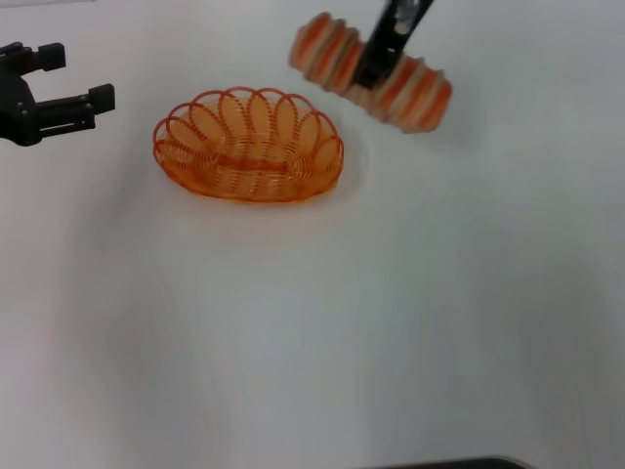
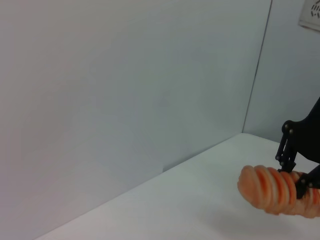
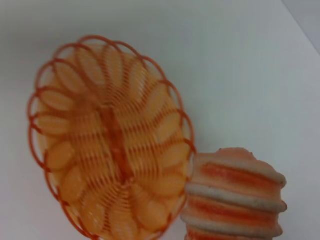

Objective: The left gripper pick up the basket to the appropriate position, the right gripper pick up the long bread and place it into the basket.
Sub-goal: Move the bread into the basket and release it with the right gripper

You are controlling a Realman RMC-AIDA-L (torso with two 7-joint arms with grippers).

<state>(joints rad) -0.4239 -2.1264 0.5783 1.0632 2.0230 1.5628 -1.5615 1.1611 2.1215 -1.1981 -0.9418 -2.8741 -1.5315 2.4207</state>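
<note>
The orange wire basket (image 1: 249,147) sits empty on the white table, left of centre. My left gripper (image 1: 80,76) hovers open to the left of it, apart from its rim and holding nothing. The long bread (image 1: 337,54), striped orange and cream, hangs in the air behind and to the right of the basket, with my right gripper (image 1: 372,74) shut across its middle. The right wrist view looks down on the basket (image 3: 112,135) with one end of the bread (image 3: 235,200) just beside its rim. The left wrist view shows the bread (image 2: 272,192) held by the right gripper (image 2: 296,172).
The white table (image 1: 391,313) stretches bare in front of the basket. A pale wall (image 2: 125,90) rises behind the table's far edge. A dark edge (image 1: 449,463) shows at the bottom of the head view.
</note>
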